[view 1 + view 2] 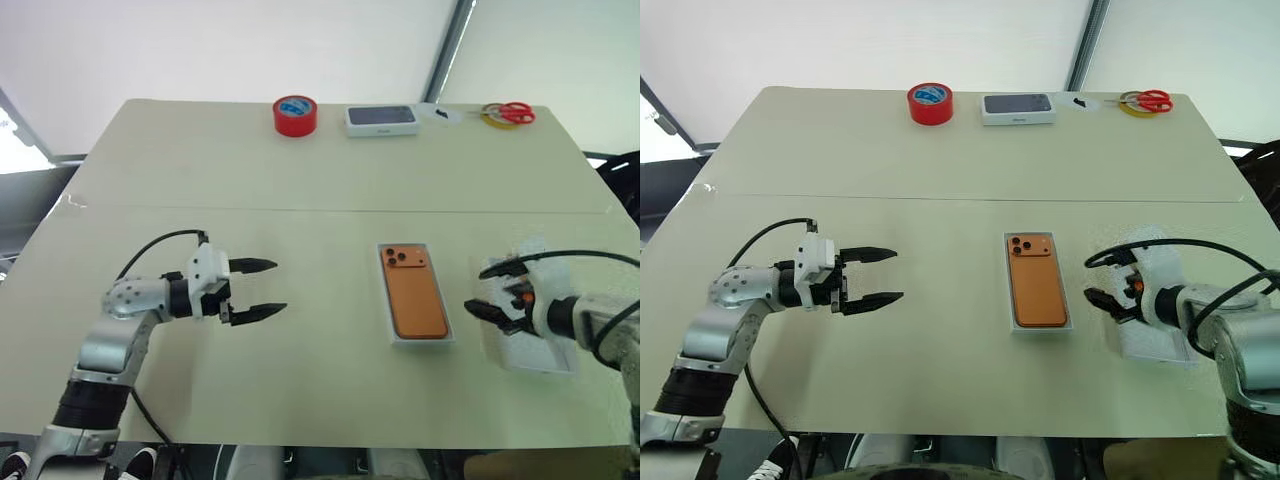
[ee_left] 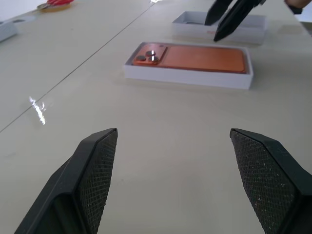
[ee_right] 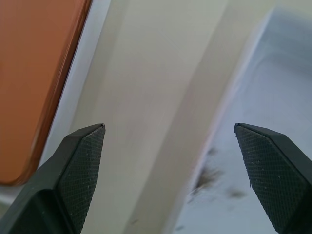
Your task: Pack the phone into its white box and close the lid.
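Note:
The orange phone lies camera side up inside the shallow white box in the middle of the table. To its right the white lid rests on the table with its hollow side up. My right gripper hangs open over the lid's near-left edge, between lid and box, holding nothing. In the right wrist view the phone and the lid flank the open fingers. My left gripper is open and empty, well left of the box and pointing toward it.
Along the table's far edge sit a red tape roll, a closed white box with a dark top, and red-handled scissors on a yellow ring. A seam crosses the table behind the box.

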You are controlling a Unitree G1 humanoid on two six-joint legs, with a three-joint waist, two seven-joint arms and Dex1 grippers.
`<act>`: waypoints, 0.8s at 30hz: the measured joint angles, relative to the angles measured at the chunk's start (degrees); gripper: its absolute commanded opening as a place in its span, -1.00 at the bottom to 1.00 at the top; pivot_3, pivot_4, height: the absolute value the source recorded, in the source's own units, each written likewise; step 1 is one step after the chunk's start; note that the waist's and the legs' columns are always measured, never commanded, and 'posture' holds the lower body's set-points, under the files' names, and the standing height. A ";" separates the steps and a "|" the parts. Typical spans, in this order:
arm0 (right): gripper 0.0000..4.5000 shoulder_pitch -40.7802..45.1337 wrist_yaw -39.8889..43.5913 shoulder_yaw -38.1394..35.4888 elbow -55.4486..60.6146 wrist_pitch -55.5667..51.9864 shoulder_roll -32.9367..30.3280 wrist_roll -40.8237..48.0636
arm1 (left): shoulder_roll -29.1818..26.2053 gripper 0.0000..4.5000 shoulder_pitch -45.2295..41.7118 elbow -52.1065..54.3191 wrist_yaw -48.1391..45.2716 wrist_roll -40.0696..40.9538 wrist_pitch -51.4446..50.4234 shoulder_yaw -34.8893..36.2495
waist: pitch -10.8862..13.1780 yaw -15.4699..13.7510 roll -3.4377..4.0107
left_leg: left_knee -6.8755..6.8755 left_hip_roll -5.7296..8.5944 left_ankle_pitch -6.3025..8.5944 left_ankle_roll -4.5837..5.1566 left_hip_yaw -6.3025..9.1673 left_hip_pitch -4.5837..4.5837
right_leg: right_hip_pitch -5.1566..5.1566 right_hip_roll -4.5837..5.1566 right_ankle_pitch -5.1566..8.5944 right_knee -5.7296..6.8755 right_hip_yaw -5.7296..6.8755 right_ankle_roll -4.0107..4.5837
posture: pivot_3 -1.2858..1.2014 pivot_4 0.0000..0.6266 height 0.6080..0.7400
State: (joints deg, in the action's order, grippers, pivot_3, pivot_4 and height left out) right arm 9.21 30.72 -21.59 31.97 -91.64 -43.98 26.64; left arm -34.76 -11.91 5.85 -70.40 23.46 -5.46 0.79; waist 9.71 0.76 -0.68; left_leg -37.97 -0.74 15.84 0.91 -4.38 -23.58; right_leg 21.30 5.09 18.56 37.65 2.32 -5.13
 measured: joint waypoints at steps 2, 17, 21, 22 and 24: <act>0.96 0.91 -2.20 -1.16 -1.77 -0.47 -0.54 3.18 | -0.06 0.72 0.32 0.40 -0.99 1.06 0.33 0.09 | 0.00 0.04 0.01 | -0.02 0.01 0.00 0.01 -0.01 0.00 | -0.01 0.00 0.00 0.00 0.00 0.00 | 0.03 -0.52 0.84; 0.96 3.06 -15.80 1.58 -9.66 -0.48 -11.28 27.68 | -1.25 0.72 0.92 2.34 -4.87 2.56 3.19 0.11 | 0.00 0.01 0.02 | -0.02 0.01 0.03 0.08 -0.04 -0.01 | -0.02 -0.03 0.00 0.00 0.00 0.00 | 0.03 -0.52 0.84; 0.86 3.67 -19.85 3.38 -11.84 -0.48 -11.97 31.30 | -1.22 0.74 1.50 3.44 -4.34 2.53 3.42 -0.08 | 0.00 -0.04 0.02 | -0.02 0.01 0.04 0.10 -0.04 -0.01 | -0.01 -0.04 0.00 0.00 0.00 -0.01 | 0.03 -0.52 0.84; 0.73 3.88 -20.85 3.43 -12.17 -0.48 -11.97 32.17 | -1.21 0.75 1.69 3.57 -4.19 2.51 3.48 -0.12 | 0.00 -0.03 0.02 | -0.02 0.00 0.04 0.10 -0.04 -0.01 | -0.02 -0.04 0.00 0.00 0.00 -0.01 | 0.03 -0.52 0.84; 0.38 4.03 -23.62 3.55 -12.78 -0.49 -11.79 33.58 | -0.92 0.75 2.16 3.94 -3.46 2.27 3.58 -0.29 | 0.00 -0.06 0.02 | -0.02 0.01 0.04 0.11 -0.04 -0.01 | -0.03 -0.04 0.00 0.00 0.00 -0.01 | 0.03 -0.52 0.84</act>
State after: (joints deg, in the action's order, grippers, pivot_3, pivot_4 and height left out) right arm 13.24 7.10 -18.04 19.20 -92.13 -55.77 60.22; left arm -35.68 -9.76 9.80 -73.86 25.72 -1.88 0.50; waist 9.71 0.70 -0.67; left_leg -37.99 -0.74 15.88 1.01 -4.42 -23.60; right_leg 21.27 5.05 18.56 37.64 2.32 -5.14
